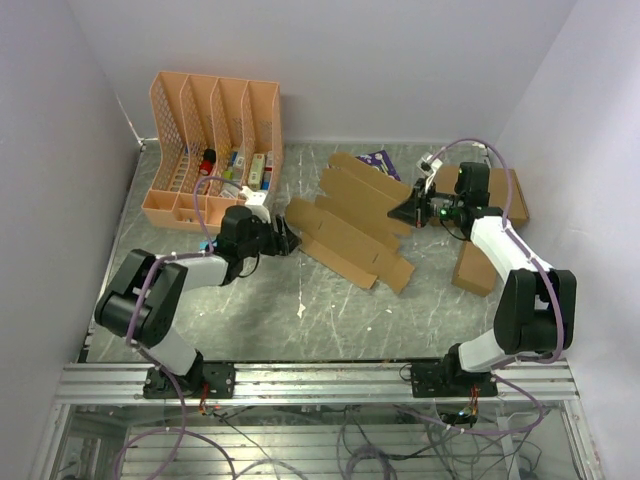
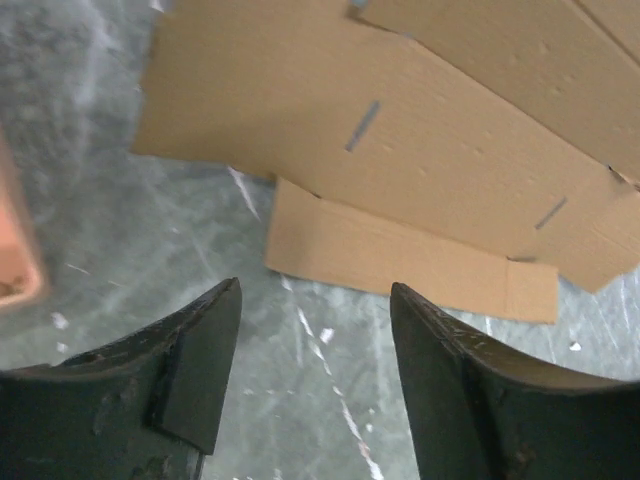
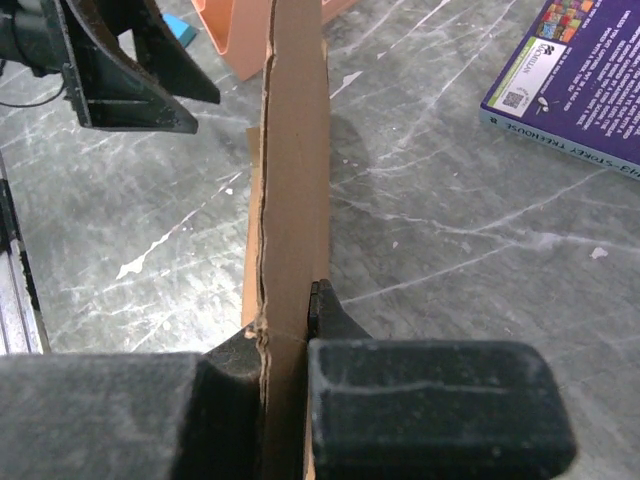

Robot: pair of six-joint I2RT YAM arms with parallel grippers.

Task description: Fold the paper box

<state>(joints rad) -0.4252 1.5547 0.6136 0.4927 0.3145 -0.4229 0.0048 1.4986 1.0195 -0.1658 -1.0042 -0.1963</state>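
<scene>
The paper box (image 1: 350,225) is a wide flat die-cut sheet of brown cardboard held up over mid-table. My right gripper (image 1: 410,212) is shut on its right edge. In the right wrist view the paper box (image 3: 295,150) stands edge-on, pinched in the right gripper (image 3: 290,320). My left gripper (image 1: 285,240) hovers at the sheet's left end. In the left wrist view the left gripper (image 2: 315,290) is open with only bare table between its fingers. The paper box (image 2: 400,130), with its flap and slots, lies just beyond the tips. The left gripper (image 3: 120,70) also shows beyond the sheet.
A peach file organizer (image 1: 215,145) with small items stands at the back left. A purple book (image 1: 378,160) lies behind the sheet. A small brown carton (image 1: 475,268) and a larger cardboard box (image 1: 505,195) sit at the right, under the right arm. Walls close in on three sides.
</scene>
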